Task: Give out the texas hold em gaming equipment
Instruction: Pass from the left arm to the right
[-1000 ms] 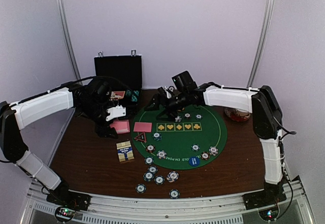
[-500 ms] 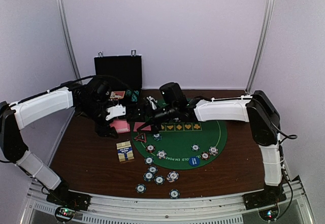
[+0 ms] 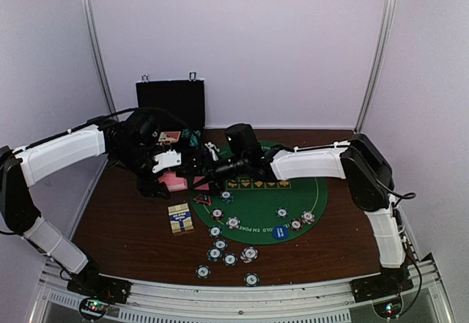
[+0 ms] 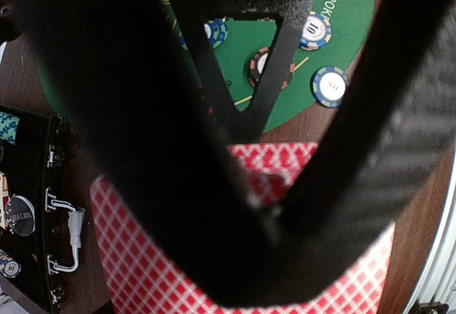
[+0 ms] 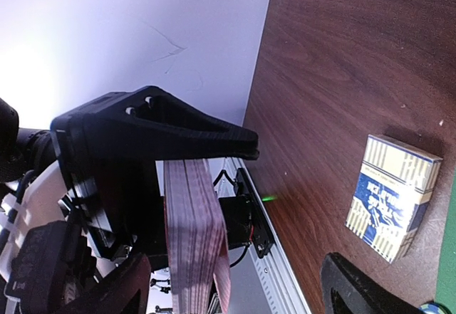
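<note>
My left gripper (image 3: 168,175) (image 4: 267,214) is shut on a deck of pink-red-backed playing cards (image 3: 178,184) (image 4: 142,257), held well above the table left of the green mat (image 3: 256,207). My right gripper (image 3: 199,169) (image 5: 242,292) has reached across the mat and stands open just short of the deck. In the right wrist view the deck (image 5: 192,243) shows edge-on between its spread fingers. Striped poker chips (image 3: 233,223) (image 4: 330,86) lie on the mat and several more (image 3: 214,253) in front of it. A blue marker disc (image 3: 279,231) and a red-edged triangle (image 3: 203,199) lie on the mat.
A blue-and-yellow card box (image 3: 180,218) (image 5: 392,196) lies on the brown table (image 5: 342,79) in front of the grippers. The black hinged case (image 3: 170,103) (image 4: 28,200) stands open at the back left, right behind the left arm.
The right arm has swung left across the mat, from its far middle to right beside the left gripper and the deck. The left arm and deck have stayed put.
</note>
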You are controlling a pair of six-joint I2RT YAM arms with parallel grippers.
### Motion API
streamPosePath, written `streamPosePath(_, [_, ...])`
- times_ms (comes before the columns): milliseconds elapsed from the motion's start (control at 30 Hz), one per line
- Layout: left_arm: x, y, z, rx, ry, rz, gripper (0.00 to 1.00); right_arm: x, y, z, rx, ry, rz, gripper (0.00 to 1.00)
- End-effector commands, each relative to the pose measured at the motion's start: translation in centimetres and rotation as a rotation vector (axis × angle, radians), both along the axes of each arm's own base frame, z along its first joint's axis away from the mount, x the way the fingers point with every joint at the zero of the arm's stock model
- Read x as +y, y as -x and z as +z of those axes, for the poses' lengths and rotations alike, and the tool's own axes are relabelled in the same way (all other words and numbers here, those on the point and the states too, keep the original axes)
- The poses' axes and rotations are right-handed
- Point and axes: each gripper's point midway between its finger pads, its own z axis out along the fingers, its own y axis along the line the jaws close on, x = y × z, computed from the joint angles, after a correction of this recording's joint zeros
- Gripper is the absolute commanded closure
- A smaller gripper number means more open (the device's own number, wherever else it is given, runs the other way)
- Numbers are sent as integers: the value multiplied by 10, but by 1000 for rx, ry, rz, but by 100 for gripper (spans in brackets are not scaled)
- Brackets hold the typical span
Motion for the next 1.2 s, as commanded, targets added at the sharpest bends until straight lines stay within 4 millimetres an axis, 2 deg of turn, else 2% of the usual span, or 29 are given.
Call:
streamPosePath(0, [-8,-5,14,-20,43,-4,73,21,6,28,-16,-115,53,14])
streamPosePath(133, [-8,-4,13,-12,42,-5,73,32,10,29,3,-140,88,15])
streamPosePath(400, [-9,-7,16,-21,46,-3,73,39,9,15,49,-135,96,15])
streamPosePath(600, [-10,-8,19,-17,56,11,74,27,8,25,90,-228,83,17])
streamPosePath(833, [-17,-9,29,-6,92,15,75,15,8,22,110,-249,71,20])
streamPosePath(1167, [-20,-8,29,9,98,4,75,24,8,31,99,-258,84,22])
